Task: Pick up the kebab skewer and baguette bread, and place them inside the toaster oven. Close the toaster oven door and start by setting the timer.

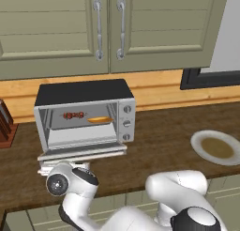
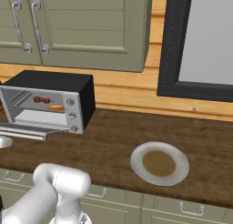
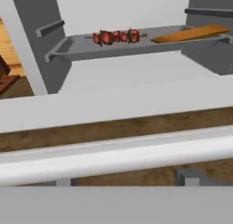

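End effector [image 1: 70,171] grip state unreadable, sits just below the toaster oven door [image 1: 82,152] handle, whose bar runs crosswise.

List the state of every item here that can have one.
toaster oven door: dropped open, flat
toaster oven: open, loaded
kebab skewer: on the oven rack
baguette bread: on the rack beside the skewer
plate: on the counter
upper cabinet doors: shut

both base views look down at the toaster oven [image 1: 84,119]; hand view sits close, facing inside.
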Controlling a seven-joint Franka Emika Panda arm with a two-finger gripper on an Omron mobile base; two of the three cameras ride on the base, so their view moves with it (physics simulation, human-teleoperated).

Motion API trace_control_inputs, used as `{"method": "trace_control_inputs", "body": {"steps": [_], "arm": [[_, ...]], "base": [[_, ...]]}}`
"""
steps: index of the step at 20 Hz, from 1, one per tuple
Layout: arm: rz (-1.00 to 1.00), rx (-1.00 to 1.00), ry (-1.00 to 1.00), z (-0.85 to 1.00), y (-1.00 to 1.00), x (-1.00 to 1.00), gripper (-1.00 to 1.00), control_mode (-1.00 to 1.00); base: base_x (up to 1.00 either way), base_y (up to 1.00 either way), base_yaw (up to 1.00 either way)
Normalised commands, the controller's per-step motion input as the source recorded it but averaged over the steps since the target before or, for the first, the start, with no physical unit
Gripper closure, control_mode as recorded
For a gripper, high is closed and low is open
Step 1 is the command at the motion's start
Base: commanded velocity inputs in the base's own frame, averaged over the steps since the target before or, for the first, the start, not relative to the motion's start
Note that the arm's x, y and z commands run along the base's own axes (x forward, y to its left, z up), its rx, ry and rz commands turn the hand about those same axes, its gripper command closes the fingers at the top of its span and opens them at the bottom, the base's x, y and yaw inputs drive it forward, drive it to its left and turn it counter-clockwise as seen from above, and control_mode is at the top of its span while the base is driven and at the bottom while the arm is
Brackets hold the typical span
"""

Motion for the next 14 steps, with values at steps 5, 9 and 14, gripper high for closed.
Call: {"method": "trace_control_inputs", "body": {"steps": [5, 9, 14], "arm": [[0.0, 0.02, -0.02, 0.5, 0.0, 0.32, -1.0, -1.0], [0.0, 0.02, -0.01, 0.51, 0.0, 0.4, -1.0, -1.0], [0.0, 0.03, -0.01, 0.52, -0.02, 0.46, -1.0, -1.0]], "base": [[0.0, 0.0, 0.0], [0.0, 0.0, 0.0], [0.0, 0.0, 0.0]]}}
